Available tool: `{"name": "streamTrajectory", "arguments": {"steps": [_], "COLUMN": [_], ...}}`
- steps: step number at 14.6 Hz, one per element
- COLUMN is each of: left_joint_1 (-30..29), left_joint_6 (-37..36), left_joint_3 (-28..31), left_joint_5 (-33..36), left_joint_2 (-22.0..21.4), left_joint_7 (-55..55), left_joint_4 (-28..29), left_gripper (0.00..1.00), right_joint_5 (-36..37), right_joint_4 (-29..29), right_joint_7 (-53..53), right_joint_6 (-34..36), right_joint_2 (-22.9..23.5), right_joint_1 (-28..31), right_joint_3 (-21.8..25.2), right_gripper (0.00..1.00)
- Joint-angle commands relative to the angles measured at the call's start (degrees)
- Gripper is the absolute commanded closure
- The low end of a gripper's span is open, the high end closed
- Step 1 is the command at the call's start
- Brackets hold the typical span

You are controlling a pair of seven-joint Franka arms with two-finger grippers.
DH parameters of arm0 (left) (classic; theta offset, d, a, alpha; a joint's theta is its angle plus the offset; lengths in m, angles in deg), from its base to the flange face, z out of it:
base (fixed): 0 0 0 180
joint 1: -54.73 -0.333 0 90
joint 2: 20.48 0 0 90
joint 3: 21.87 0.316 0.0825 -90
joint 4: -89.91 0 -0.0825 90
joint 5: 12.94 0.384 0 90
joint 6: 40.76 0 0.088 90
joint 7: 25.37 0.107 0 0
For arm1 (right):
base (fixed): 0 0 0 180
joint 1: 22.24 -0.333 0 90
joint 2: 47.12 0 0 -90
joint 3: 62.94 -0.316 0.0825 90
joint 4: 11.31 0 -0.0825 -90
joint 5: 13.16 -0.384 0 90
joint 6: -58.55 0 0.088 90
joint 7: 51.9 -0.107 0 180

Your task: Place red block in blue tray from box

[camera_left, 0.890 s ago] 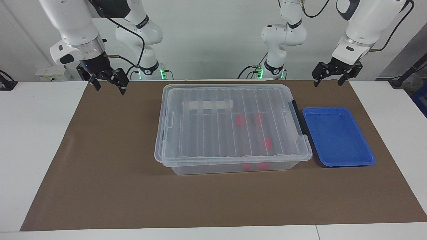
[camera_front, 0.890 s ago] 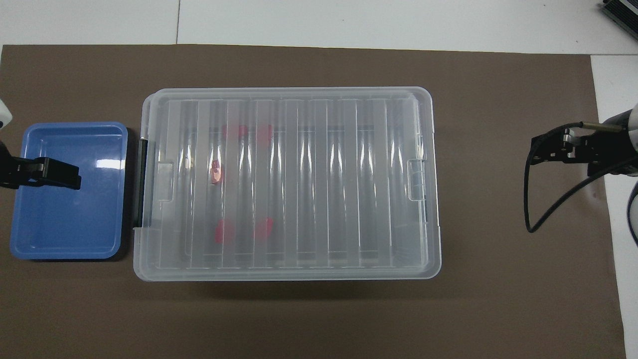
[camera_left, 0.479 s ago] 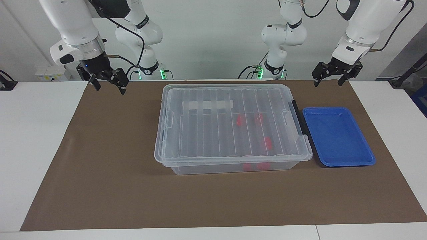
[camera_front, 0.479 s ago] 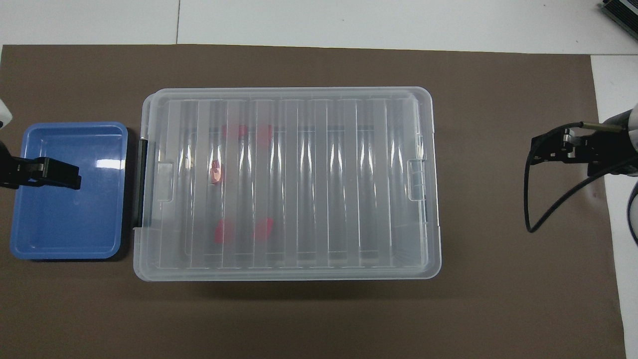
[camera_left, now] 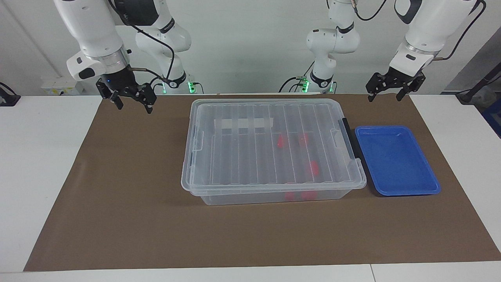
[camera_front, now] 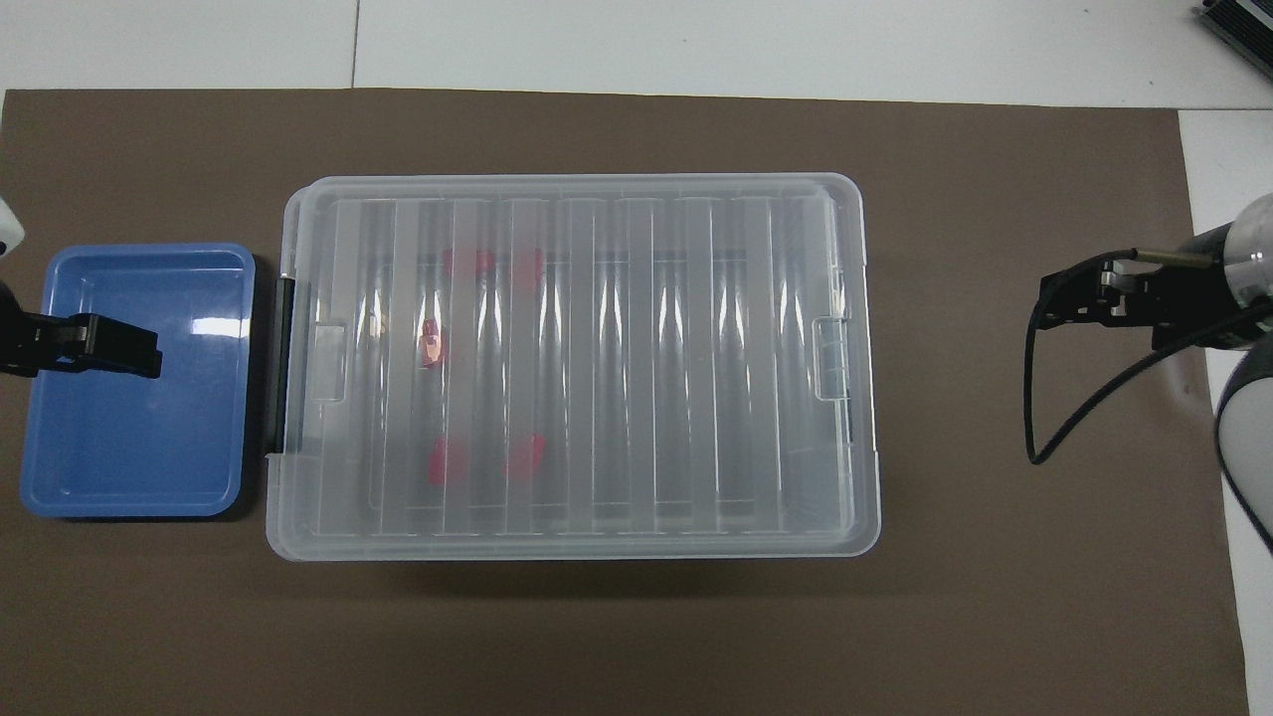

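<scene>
- A brown paper mat (camera_left: 129, 203) lies flat over most of the white table (camera_left: 35, 156), its long edges running from one arm's end to the other.
- The white tabletop shows bare at both ends of the mat and in a strip along the edge farthest from the robots (camera_front: 696, 40).
- A seam (camera_front: 355, 45) in the tabletop crosses that strip.
- A grey-white wall (camera_left: 250, 47) stands at the robots' end.
- A white socket block (camera_left: 58, 85) sits low at that wall, toward the right arm's end.

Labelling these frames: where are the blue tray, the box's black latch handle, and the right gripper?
blue tray (camera_left: 397, 160): facing view, bare floor.
black latch handle (camera_left: 348, 137): facing view, mid-bar.
right gripper (camera_left: 132, 105): facing view, between fingertips.
</scene>
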Motion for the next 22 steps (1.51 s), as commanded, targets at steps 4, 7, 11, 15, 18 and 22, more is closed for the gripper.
{"name": "streamTrajectory", "arguments": {"steps": [4,7,11,15,18,22], "left_joint_1": [-0.34,-0.34,-0.25,-0.25,-0.34,-0.34], "left_joint_6": [-0.06,-0.06,-0.15,-0.06,-0.06,0.2], "left_joint_3": [0.0,0.0,0.0,0.0,0.0,0.0], "left_joint_5": [-0.81,-0.81,-0.81,-0.81,-0.81,-0.81], "left_joint_2": [-1.0,-0.91,-1.0,-1.0,-1.0,-1.0], "left_joint_7": [-0.35,-0.35,-0.26,-0.44,-0.44,-0.44], "left_joint_4": [0.5,0.5,0.59,0.59,0.76,1.03], "left_gripper": [0.0,0.0,0.0,0.0,0.0,0.0], "right_joint_5": [-0.14,-0.14,-0.14,-0.14,-0.14,-0.14], "right_joint_4": [9.99,10.7,14.74,14.92,15.53,15.54], "right_joint_7": [-0.78,-2.62,-2.71,-2.8,-2.63,-2.27], "right_joint_6": [-11.35,-14.52,-19.53,-21.82,-24.1,-24.2], "right_joint_2": [-1.94,-0.1,0.34,3.42,5.26,5.53], "right_joint_1": [-3.85,-5.35,-7.11,-8.96,-9.14,-8.35], "right_joint_3": [-0.17,-0.17,-0.17,-0.17,-0.17,-0.17], "right_gripper": [0.0,0.0,0.0,0.0,0.0,0.0]}}
